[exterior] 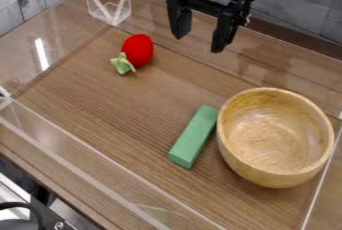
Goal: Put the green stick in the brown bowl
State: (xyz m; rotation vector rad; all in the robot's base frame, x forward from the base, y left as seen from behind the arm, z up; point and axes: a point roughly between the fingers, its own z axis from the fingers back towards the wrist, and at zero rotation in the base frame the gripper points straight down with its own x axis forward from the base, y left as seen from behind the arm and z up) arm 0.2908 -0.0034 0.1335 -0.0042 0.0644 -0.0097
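The green stick (194, 136) lies flat on the wooden table, slanted, just left of the brown bowl (275, 136). That bowl is round, tan wood, and holds nothing that I can see. My gripper (198, 32) hangs at the back, pointing down, well above and behind the stick. Its two dark fingers (175, 19) stand apart and open with nothing between them.
A red strawberry toy (135, 50) with a small green leaf lies at the left, near the gripper. Clear plastic walls (107, 6) ring the table. Bare wood stretches along the front left.
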